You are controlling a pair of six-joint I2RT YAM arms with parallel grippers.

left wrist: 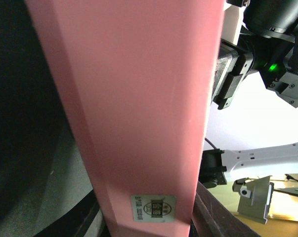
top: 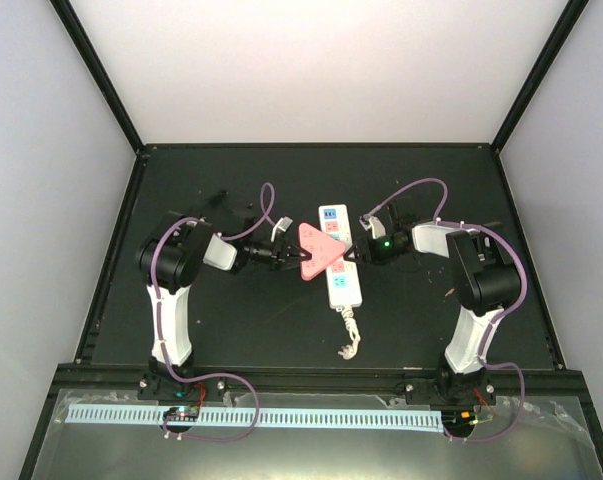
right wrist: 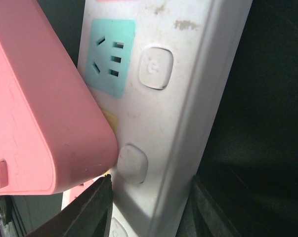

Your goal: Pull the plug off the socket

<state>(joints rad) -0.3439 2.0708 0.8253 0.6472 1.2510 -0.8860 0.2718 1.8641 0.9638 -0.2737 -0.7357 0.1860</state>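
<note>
View from above: the socket (top: pixel 343 285) lies mid-worktop. We see the left gripper (top: pixel 293 258) touching the pink plug (top: pixel 319 250) and the right gripper (top: pixel 355 256) at the socket's right side. Left wrist: the plug (left wrist: pixel 139 108) fills the view, and we cannot tell how the jaws stand. Right wrist: the fingers (right wrist: pixel 87 215) clamp across the socket (right wrist: pixel 188 98).

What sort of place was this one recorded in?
Probably a lab robot test cell: plain white walls, a black tabletop, the left arm and right arm bolted at its near edge, a power strip with a pink plug.

One socket (top: pixel 339 283), one pink plug (top: pixel 318 251), one frayed cord stub (top: pixel 351 335); two tools: left tool (top: pixel 293 259), right tool (top: pixel 353 256).
</note>
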